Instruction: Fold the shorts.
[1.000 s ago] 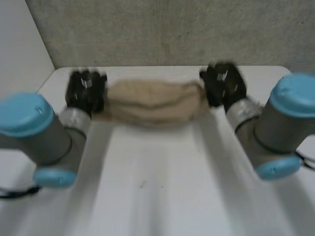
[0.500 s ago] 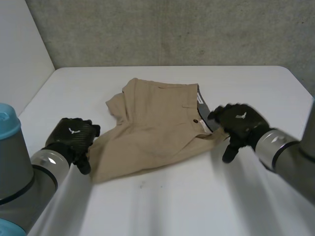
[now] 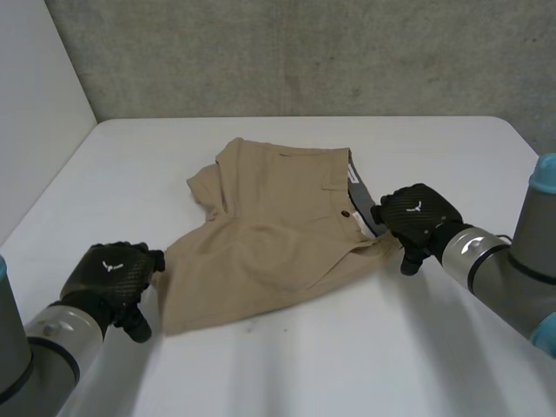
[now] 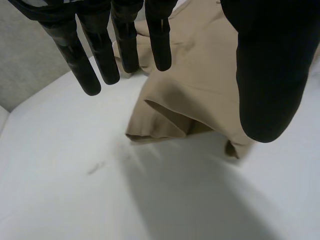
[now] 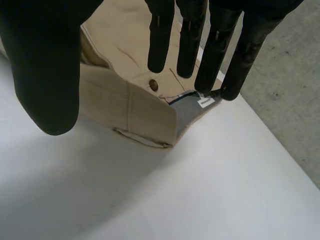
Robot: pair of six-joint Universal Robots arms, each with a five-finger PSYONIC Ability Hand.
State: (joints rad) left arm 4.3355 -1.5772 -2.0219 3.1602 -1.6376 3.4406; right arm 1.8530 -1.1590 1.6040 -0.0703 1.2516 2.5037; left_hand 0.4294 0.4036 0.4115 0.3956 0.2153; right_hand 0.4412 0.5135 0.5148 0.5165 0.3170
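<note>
Head view: a pair of tan shorts (image 3: 274, 239) lies flat in the middle of a white bench (image 3: 313, 365), in front of a grey wall (image 3: 304, 52). The waistband (image 3: 358, 195) is on the robot's right side, with a dark button (image 3: 346, 214) near its edge. The leg ends point toward the robot's left. The left hand (image 3: 113, 276), black, sits on the near left part of the bench, just beside the nearest leg corner of the shorts and not holding it. The right hand (image 3: 417, 217) is at the waistband edge. From here I cannot tell whether it touches the cloth.

Left wrist view: the left hand (image 4: 270, 75) is spread wide. Its fingers (image 4: 80, 60) are straight, its thumb is set well apart from them, and it holds nothing. Beneath and beyond the fingertips lie the shorts (image 4: 200, 85), with one leg opening (image 4: 165, 125) gaping slightly against the bench surface.

Right wrist view: the right hand (image 5: 45, 75) is also spread wide, with straight fingers (image 5: 160, 40), the thumb well apart, and nothing in its grasp. Below the fingertips is the waistband end of the shorts (image 5: 115, 105), showing the button, the grey inner lining and a small white label (image 5: 205, 102). The corner of the waistband is folded over on the bench.
</note>
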